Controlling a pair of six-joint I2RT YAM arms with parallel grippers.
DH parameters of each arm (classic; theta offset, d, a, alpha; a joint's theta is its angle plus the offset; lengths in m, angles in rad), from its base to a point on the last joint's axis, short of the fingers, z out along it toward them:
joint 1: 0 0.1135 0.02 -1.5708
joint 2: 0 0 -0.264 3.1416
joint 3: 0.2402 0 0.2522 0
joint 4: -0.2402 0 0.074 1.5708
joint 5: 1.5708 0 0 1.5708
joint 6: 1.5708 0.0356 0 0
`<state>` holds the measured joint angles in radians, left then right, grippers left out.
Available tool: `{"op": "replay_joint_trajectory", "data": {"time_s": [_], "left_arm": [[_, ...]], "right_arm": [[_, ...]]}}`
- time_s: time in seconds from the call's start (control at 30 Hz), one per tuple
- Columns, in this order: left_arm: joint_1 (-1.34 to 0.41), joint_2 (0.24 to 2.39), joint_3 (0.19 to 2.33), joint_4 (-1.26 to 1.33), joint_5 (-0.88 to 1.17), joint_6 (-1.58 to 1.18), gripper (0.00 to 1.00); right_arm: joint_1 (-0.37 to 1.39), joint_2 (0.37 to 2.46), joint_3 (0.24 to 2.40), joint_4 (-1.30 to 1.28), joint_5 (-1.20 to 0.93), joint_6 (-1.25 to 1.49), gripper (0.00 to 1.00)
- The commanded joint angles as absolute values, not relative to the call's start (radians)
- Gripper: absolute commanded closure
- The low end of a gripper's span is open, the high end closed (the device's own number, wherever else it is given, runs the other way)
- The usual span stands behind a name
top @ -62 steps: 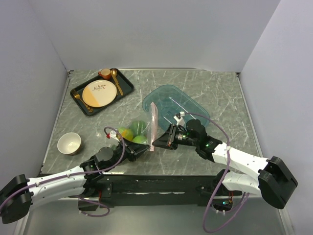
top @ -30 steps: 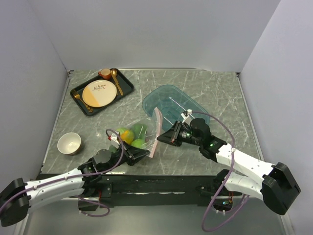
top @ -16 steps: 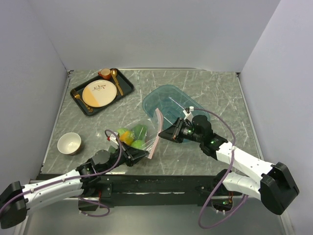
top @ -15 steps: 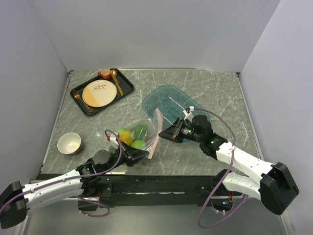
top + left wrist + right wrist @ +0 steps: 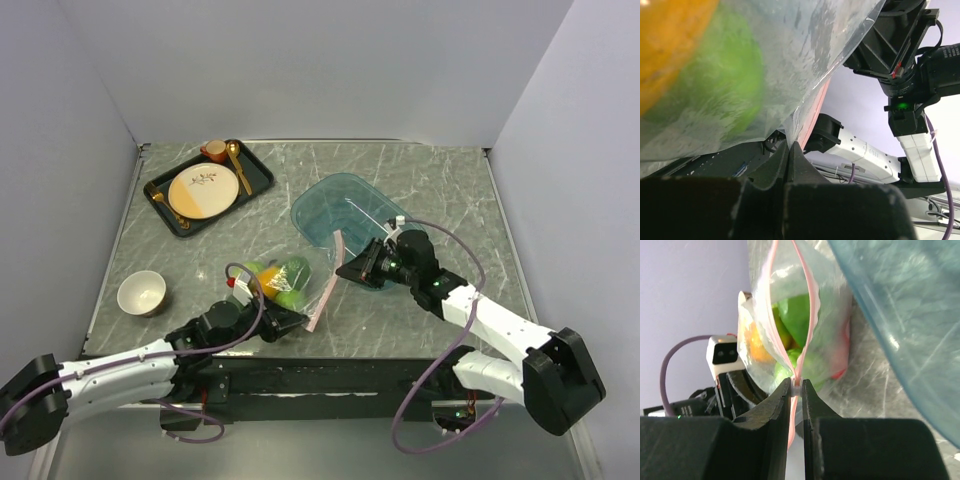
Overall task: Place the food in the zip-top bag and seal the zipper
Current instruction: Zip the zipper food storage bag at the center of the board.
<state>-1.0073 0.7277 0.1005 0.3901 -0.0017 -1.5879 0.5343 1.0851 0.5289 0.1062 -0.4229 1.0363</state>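
The zip-top bag (image 5: 290, 285) hangs between my grippers with the food inside: green pieces (image 5: 795, 315), an orange one (image 5: 752, 347) and a red one (image 5: 842, 357). Its pink zipper (image 5: 325, 290) runs slanted from lower left to upper right. My left gripper (image 5: 298, 322) is shut on the bag's lower corner beside the strip (image 5: 790, 145). My right gripper (image 5: 344, 268) is shut on the small white slider of the zipper (image 5: 796, 388). Beyond the slider the two pink strips (image 5: 807, 325) stand apart, so the mouth is open there.
The teal tub (image 5: 345, 205) lies just behind the right gripper and fills the right side of the right wrist view (image 5: 900, 315). A dark tray (image 5: 255, 175) with a plate, cup and spoons sits far left. A white bowl (image 5: 141, 292) stands at the near left.
My right gripper has moved up and to the right along the pink strip. The strip now leans to the right and the bag has shifted slightly. The left gripper keeps its hold.
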Motion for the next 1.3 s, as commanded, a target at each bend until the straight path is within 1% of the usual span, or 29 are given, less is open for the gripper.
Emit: {"op": "replay_joint_trajectory", "data": {"time_s": [0.0, 0.33, 0.87, 1.27], "left_arm": [[-1.015, 0.75, 0.127, 0.363, 0.048, -1.539, 0.99], [-1.015, 0.776, 0.135, 0.338, 0.061, -1.522, 0.99], [-1.035, 0.907, 0.196, 0.344, 0.083, -1.468, 0.99], [-1.058, 0.928, 0.225, 0.267, 0.055, -1.433, 0.99]], "right_arm": [[0.476, 1.071, 0.589, 0.147, -0.334, 0.985, 0.97], [0.404, 1.083, 0.601, 0.137, -0.345, 0.948, 0.97], [0.339, 1.126, 0.617, 0.133, -0.354, 0.907, 0.97], [0.268, 1.19, 0.635, 0.159, -0.399, 0.88, 0.96]]}}
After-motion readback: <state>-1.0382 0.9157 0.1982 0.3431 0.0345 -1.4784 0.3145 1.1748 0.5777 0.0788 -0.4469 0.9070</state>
